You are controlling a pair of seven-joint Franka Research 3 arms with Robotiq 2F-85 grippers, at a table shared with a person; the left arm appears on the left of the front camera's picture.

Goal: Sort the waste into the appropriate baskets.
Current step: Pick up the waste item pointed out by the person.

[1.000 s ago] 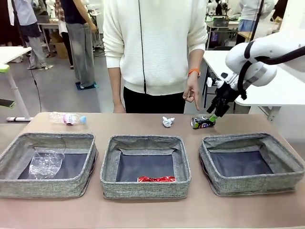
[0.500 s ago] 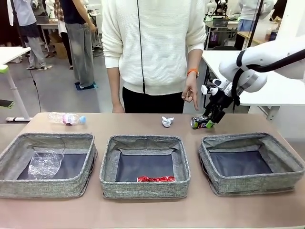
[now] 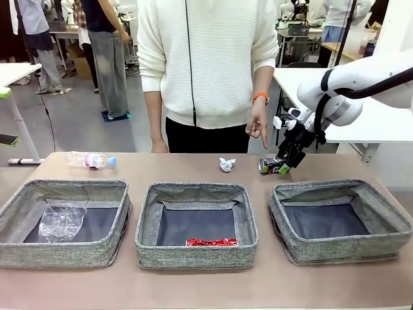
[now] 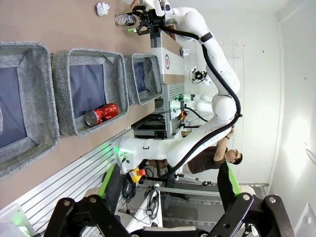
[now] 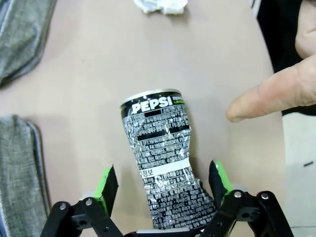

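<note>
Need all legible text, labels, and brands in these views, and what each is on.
"PEPSI": white letters near the top rim of the dark drink can.
Fine print over the can's body: too small to read.
Label on the clear bottle: blurred, unreadable.
Round emblem on the grey stand panel: unreadable.

White rounded right arm (image 3: 377, 72) carries a black cable (image 3: 321, 90); its black end effector (image 3: 282, 168) has green pads (image 5: 219, 178).

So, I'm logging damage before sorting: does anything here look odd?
The dark can is dented in at its middle and lies on its side on the table, with the right gripper open around it. Nothing else stands out.
</note>
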